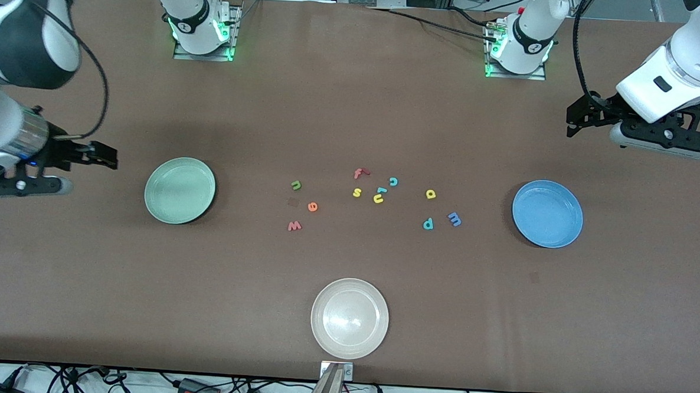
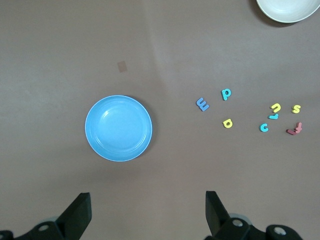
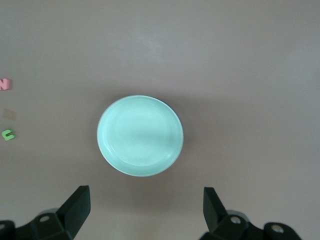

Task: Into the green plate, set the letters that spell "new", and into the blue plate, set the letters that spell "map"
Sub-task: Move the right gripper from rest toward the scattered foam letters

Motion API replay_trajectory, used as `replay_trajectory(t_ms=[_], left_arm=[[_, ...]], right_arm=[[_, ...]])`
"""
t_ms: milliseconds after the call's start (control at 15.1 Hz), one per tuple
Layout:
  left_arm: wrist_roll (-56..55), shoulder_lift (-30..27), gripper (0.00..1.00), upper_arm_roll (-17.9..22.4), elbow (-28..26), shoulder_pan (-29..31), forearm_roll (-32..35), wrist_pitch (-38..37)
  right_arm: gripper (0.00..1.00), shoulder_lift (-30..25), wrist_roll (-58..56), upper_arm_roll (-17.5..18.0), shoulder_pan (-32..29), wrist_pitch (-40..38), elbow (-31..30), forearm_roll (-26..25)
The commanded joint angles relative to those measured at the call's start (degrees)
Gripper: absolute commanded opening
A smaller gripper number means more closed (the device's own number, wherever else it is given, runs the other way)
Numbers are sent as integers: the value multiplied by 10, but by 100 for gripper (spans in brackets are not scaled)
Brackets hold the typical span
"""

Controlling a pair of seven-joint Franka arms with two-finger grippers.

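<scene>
While both my arms hang in the air at the table's two ends, nothing is held in either. Nearest the front camera sits the whitish-beige plate (image 1: 349,319), apart from everything else. Farther from the camera, the letters lie scattered mid-table between my two grippers. Toward my right arm's end are the reddish-pink w (image 1: 294,226), the orange e (image 1: 312,206) and the dark green n (image 1: 295,185). Toward my left arm's end are the teal p (image 1: 428,223), the blue m (image 1: 454,219) and the yellow a (image 1: 430,194). Between those groups lie the yellow s (image 1: 356,192), the yellow u (image 1: 378,198), the teal c (image 1: 393,181) and the red f (image 1: 360,173).

The green plate (image 1: 179,190) lies between the n-e-w letters and my right gripper (image 1: 110,158), whose jaws stand wide apart, empty. The blue plate (image 1: 547,213) lies between the m-a-p letters and my left gripper (image 1: 575,119), also spread wide and empty, raised above bare table farther from the camera than that plate.
</scene>
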Motion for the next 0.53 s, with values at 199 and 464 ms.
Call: replay_trajectory(t_ms=[199, 464], left_arm=[[-31, 9, 100, -5, 21, 0, 7, -16], [-34, 10, 100, -5, 21, -3, 8, -15]], right_arm=[[100, 49, -3, -1, 27, 52, -1, 4], [100, 101, 10, 0, 65, 99, -1, 5]])
